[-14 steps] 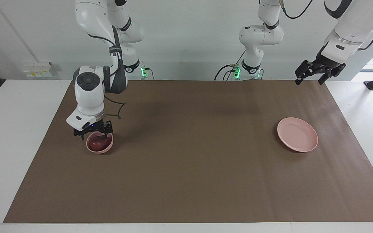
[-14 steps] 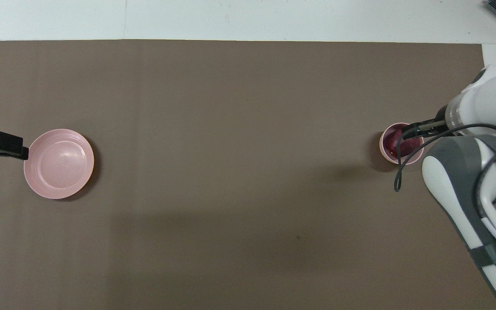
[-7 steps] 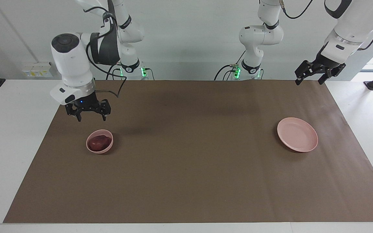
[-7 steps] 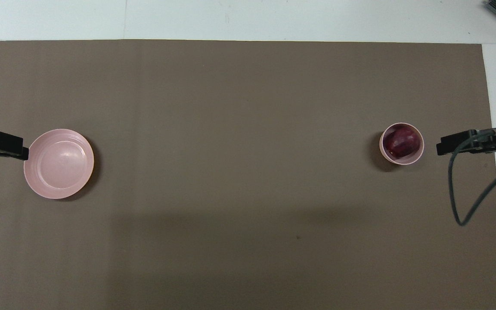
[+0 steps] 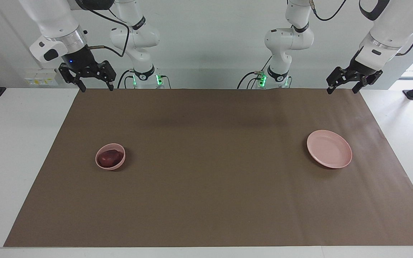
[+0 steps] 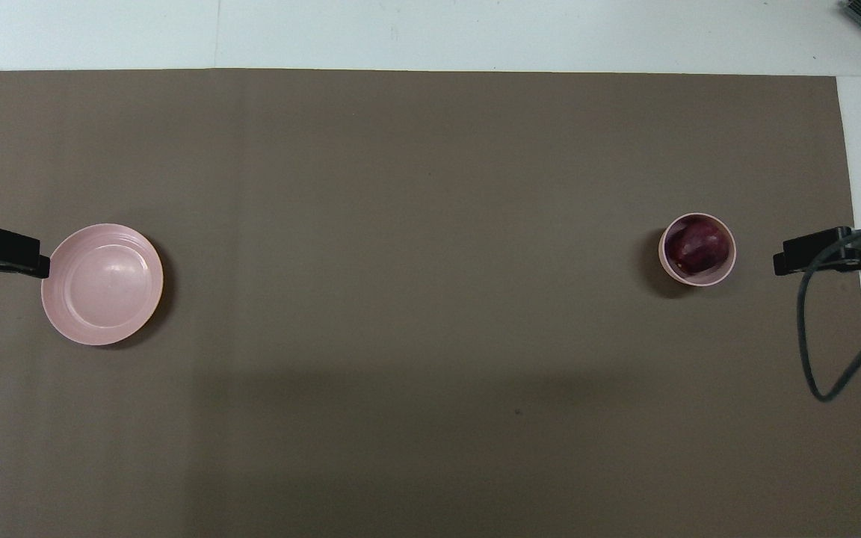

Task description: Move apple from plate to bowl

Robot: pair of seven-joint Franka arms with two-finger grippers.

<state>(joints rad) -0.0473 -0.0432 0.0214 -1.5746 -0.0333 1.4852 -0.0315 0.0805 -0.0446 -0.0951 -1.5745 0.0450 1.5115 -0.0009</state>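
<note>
Inside the bowl (image 5: pixel 110 156), toward the right arm's end of the worktop (image 5: pixel 206 200), the apple (image 5: pixel 109 156) is sitting, dark red against the pink wall. Nothing is crowding it; only the brown mat (image 5: pixel 206 118) is lying around the bowl. Well apart, at about three o'clock from the bowl in the facing view, the plate (image 5: pixel 329 148) is lying bare. The right pincer (image 5: pixel 95 86) is hanging high near the bowl, at the mat's side, fingers apart, having risen from just above the bowl a second ago. The left pincer (image 5: pixel 342 88) is waiting high near the plate, at the other side, fingers apart, unmoved.
</note>
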